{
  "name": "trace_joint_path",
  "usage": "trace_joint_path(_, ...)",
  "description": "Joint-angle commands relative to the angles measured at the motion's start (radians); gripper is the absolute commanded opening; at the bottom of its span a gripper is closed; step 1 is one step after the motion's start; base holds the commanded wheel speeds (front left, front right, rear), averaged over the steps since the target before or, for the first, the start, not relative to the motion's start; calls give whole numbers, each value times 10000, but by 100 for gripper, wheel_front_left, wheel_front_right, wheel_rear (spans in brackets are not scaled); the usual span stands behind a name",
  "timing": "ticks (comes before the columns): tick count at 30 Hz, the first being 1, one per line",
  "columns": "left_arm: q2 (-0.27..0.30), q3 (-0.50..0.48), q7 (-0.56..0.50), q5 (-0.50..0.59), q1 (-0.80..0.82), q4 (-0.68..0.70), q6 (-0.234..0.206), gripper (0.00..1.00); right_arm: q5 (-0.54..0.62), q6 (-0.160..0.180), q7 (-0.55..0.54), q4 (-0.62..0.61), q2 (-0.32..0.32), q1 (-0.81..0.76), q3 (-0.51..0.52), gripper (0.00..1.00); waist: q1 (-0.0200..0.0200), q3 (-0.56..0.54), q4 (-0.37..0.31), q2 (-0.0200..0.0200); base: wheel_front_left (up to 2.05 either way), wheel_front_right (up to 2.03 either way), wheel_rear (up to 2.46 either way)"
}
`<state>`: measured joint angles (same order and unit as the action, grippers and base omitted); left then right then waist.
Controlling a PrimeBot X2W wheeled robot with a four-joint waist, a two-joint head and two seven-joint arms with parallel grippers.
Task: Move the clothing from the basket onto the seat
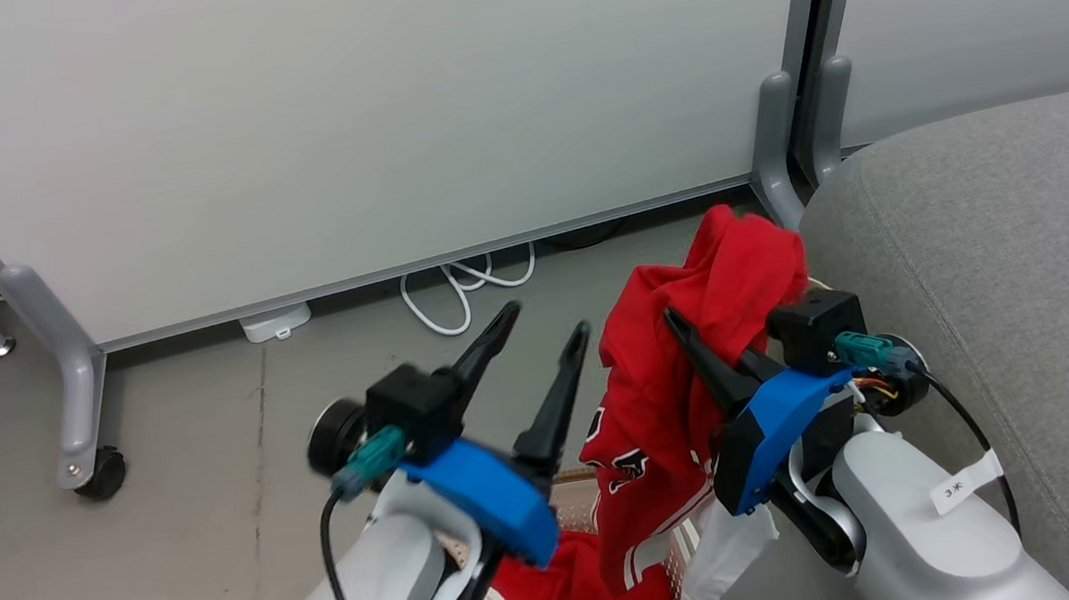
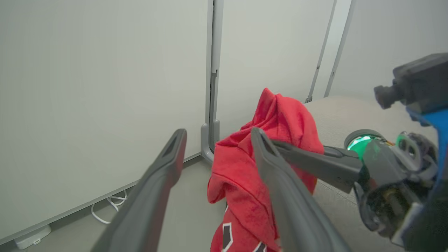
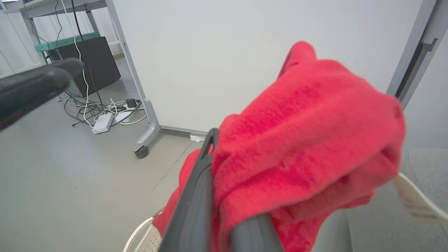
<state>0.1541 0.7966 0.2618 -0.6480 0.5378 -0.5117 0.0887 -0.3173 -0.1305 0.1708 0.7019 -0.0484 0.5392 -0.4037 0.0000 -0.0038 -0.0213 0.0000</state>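
My right gripper [image 1: 683,323] is shut on a red garment of the clothing [image 1: 732,267], which hangs from it above the basket [image 1: 573,502]. White-and-black lettering shows on the hanging part. More red fabric [image 1: 566,578] lies in the basket. My left gripper [image 1: 547,319] stands open and empty just left of the garment. In the left wrist view, the clothing is partly between the left gripper's fingers, and the right gripper's finger [image 2: 308,157] is to the right of them. In the right wrist view, the clothing [image 3: 308,133] drapes over the right gripper [image 3: 220,147]. The grey seat [image 1: 1010,236] is at the right.
White partition panels stand behind on grey legs, one with a caster [image 1: 102,475]. White cables [image 1: 453,289] and a power strip [image 1: 275,321] lie on the floor under them. A desk with a black box [image 3: 94,63] and more cables is off to the left.
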Motion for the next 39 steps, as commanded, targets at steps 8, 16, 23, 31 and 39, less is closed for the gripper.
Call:
trace_joint_path(8, 234, -1928, 46, 1467, -2119, 981, 247, 100, 181, -5, -148, -445, -36, -361, 319, 0, 0, 94, 77, 0, 0, 0, 0)
trace_joint_path(16, 10, -3351, 47, 2199, -3337, 1464, 361, 100, 363, -5, -265, -755, -34, -580, 733, 0, 0, 176, 124, 0, 0, 0, 0)
trace_joint_path(23, -197, -3983, 47, 2832, -3719, 1506, 422, 100, 454, -5, -366, -1026, -34, -745, 994, 0, 0, 217, 226, 0, 0, 0, 0)
trace_joint_path(31, -309, -4077, 47, 2922, -3844, 1508, 439, 100, 548, -5, -481, -1198, -34, -869, 1067, 0, 0, 167, 231, 0, 0, 0, 0)
trace_joint_path(39, -234, -4121, 46, 2893, -3898, 1507, 442, 100, 541, -5, -555, -1373, -34, -918, 1036, 0, 0, 225, -155, 0, 0, 0, 0)
